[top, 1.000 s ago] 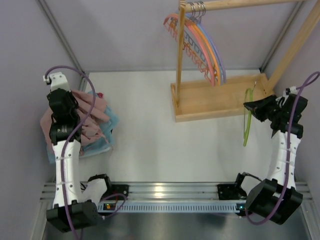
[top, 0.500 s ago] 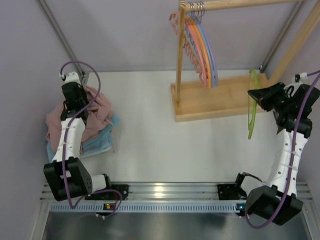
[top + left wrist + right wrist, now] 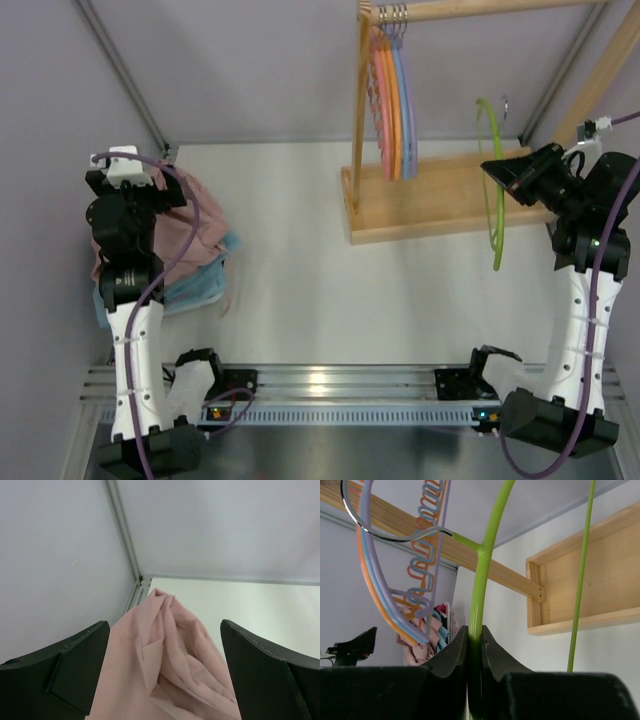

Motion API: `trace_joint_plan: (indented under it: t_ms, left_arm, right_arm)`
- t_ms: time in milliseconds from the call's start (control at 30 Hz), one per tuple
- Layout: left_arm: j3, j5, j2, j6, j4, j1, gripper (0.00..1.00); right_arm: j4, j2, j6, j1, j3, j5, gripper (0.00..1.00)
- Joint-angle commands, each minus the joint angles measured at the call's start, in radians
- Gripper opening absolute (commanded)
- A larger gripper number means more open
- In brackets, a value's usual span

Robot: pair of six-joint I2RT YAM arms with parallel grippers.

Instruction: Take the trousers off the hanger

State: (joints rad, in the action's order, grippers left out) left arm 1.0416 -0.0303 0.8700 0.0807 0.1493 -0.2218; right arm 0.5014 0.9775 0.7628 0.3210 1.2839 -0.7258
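Left gripper (image 3: 164,630) just sprang wide, pink trousers (image 3: 150,680) dropped left — right gripper (image 3: 474,635) pinches the bare green hanger (image 3: 487,555), job seemingly done

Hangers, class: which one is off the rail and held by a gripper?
The green hanger, clamped in the right gripper; the orange and blue hangers all hang together on the wooden rail.

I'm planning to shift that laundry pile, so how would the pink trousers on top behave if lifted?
Probably floppy: the pink trousers lie in soft, rumpled folds. Likely light, and would drape from one pinch point. They might drag the blue garment beneath along.
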Motion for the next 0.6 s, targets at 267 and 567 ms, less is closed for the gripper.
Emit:
trace_joint_plan:
  t_ms: [267, 567]
  left_arm:
    - [0.080, -0.232, -0.103, -0.067, -0.004, -0.004, 0.99]
    - [0.090, -0.244, -0.111, -0.113, 0.004, -0.004, 0.99]
  right_arm:
    - [-0.139, 0.214, 0.052, -0.151, 0.314, 0.003, 0.00]
    - [-0.162, 0.421, 0.056, -0.246, 0.574, 0.074, 0.00]
